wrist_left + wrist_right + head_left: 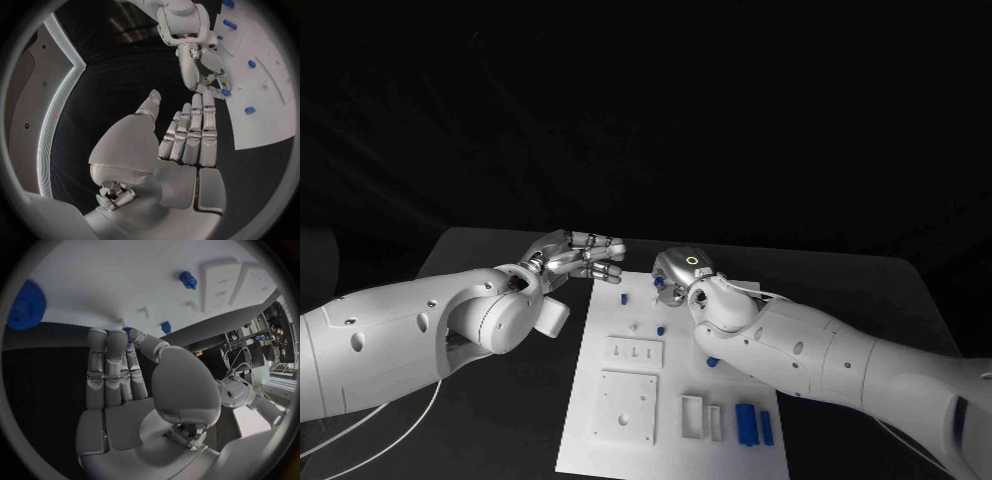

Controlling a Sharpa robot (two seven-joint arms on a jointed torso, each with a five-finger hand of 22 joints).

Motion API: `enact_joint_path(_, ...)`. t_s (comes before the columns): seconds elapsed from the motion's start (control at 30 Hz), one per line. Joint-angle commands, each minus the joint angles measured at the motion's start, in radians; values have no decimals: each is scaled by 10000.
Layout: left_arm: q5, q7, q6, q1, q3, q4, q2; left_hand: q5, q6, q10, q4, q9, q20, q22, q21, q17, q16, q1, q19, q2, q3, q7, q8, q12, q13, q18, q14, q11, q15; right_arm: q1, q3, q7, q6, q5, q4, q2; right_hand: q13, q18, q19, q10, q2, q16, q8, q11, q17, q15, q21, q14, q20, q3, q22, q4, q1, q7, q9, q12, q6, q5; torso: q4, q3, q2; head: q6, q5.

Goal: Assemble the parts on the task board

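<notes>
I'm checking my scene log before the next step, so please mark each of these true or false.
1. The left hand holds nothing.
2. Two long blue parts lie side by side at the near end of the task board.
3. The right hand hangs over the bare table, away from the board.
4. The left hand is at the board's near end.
1. True: the left hand has its fingers apart, with nothing in them.
2. True: the long blue parts lie side by side at the near end of the task board.
3. False: the right hand is over the board's far end.
4. False: it is at the far left corner.
</notes>
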Motion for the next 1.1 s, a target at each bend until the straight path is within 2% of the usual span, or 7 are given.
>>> enact_joint_path(0.03,-57,59,155,30,8,31,5,56,-13,-56,-69,11,-13,-7,57,-3,-2,7,-57,77,-17,32,22,-34,6,126,9,-13,28,-62,-28,-318,285,-70,-58,-21,11,16,75,-75,-34,-77,72,1,-22,-66,-111,-17,8,62,57,20,-37,-24,9,20,-12,44,-15,2,7,-18,16)
enact_joint_path(0.43,-57,55,169,41,8,15,-7,56,32,-56,-79,14,-13,-13,78,-3,0,17,-70,70,-21,34,26,-33,6,127,4,-13,29,-71,-30,-548,239,-68,91,-98,10,18,106,-92,-42,-94,69,5,-31,-72,-245,-11,2,81,135,7,-47,-21,8,16,-20,72,-22,9,13,-45,23)
enact_joint_path(0.77,-58,45,161,42,8,-16,13,56,32,-56,-79,14,-13,-13,78,-3,0,17,-70,70,-21,34,26,-33,6,127,4,-13,29,-74,-30,-541,204,-33,210,-165,10,19,138,-81,-60,-100,69,2,-29,-76,-328,-9,-3,113,237,2,-71,-23,7,18,-11,76,-10,-13,15,-28,19)
enact_joint_path(0.93,-58,42,166,43,8,-28,36,56,32,-56,-79,14,-13,-13,78,-3,0,17,-70,70,-21,34,26,-33,6,127,4,-13,29,-76,-30,-516,233,5,236,-163,10,18,142,-83,-62,-101,68,3,-28,-76,-347,-9,-2,112,247,2,-73,-23,7,18,-13,74,-19,0,13,-37,13)
enact_joint_path(1.03,-58,39,168,44,8,-26,42,56,32,-56,-79,14,-13,-13,78,-3,0,17,-70,70,-21,34,26,-33,6,127,4,-13,29,-78,-30,-496,231,56,179,-137,12,21,162,-119,-85,-129,68,11,-37,-68,-546,-15,2,75,298,16,-90,-16,0,22,-45,50,-20,-12,21,-21,6)
enact_joint_path(1.1,-58,37,169,45,8,-28,50,56,32,-56,-79,14,-13,-13,78,-3,0,17,-70,70,-21,34,26,-33,6,127,4,-13,29,-78,-31,-463,231,119,109,-101,5,39,116,-392,-190,-178,47,91,-62,10,-845,-32,44,25,215,54,-173,36,-49,23,-269,14,-13,-13,21,-25,2)
